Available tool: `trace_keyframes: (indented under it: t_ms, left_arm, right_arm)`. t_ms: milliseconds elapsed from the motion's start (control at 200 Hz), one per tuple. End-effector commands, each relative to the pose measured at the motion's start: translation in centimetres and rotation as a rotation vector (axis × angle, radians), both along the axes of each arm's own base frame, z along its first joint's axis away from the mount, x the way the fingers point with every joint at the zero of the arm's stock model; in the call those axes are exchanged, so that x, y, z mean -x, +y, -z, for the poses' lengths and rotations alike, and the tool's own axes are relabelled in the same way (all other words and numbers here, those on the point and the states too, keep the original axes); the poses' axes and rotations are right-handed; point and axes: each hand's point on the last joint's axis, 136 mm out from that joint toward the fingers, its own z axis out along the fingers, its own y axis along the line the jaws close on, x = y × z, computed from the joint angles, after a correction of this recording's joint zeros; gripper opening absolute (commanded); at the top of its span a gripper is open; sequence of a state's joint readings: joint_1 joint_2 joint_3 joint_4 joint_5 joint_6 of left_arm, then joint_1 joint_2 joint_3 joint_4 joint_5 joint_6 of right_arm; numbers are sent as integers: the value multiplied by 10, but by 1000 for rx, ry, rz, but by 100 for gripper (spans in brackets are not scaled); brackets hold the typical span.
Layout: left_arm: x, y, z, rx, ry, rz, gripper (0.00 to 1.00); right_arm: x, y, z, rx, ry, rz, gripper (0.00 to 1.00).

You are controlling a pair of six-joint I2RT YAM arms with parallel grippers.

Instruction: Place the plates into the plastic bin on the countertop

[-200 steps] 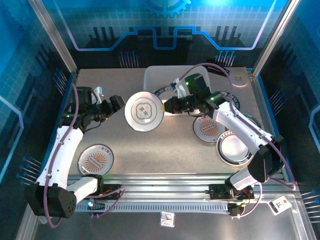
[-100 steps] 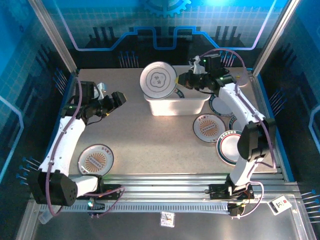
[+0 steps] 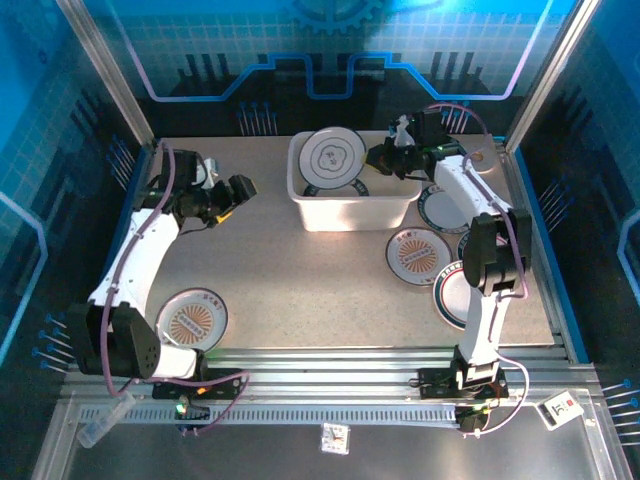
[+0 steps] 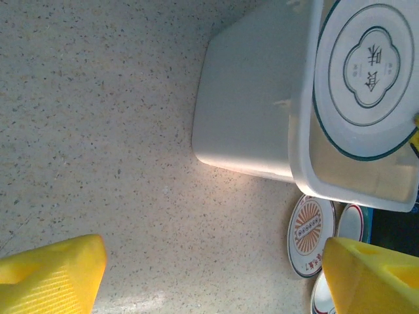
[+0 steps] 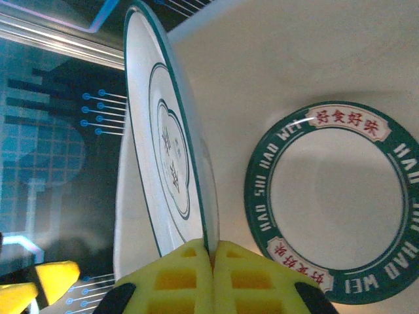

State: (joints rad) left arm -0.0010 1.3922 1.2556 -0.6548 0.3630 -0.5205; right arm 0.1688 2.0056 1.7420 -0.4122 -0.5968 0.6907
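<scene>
Change: pale plate (image 3: pixel 334 157) moved from over mid-table to above the bin (image 3: pixel 355 214), held on edge | right end effector (image 3: pixel 376 158) pinched shut on its rim | left end effector (image 3: pixel 238 188) spread wide, nothing held, still at left | green-rimmed plate (image 5: pixel 334 203) seen lying flat in bin | lowering and release judged next; orange-centred plate (image 3: pixel 190 320) and others left on table (image 3: pixel 300 285)

The bench (image 3: pixel 300 290) looks like matt, finely speckled beige stone. The plastic bin (image 3: pixel 352 212) is smooth, milky, translucent plastic with a soft sheen. The flower-patterned plate (image 5: pixel 163 150) looks glazed and glossy, as does the green-rimmed plate (image 5: pixel 334 203). The right end effector (image 5: pixel 211 252) has yellow pads (image 5: pixel 177 281) moulded in a waffle grid; the left end effector (image 3: pixel 236 191) shows finely ribbed yellow fingers (image 4: pixel 46 278). The frame rail (image 3: pixel 330 362) is bare silvery metal.
</scene>
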Motion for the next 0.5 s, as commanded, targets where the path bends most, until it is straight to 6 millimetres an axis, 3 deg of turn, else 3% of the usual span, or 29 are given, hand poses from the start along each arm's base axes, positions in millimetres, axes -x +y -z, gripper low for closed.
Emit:
trace_keyframes:
  t_ms: [0,495]
  left_arm:
    - [-1,2,1,-24,17,9,87]
    - [8,4,17,-34,49,4,87]
  right_arm:
    - [-7,-2,6,15,5,-19,0]
    - [-12,8,57,38,106,-52,0]
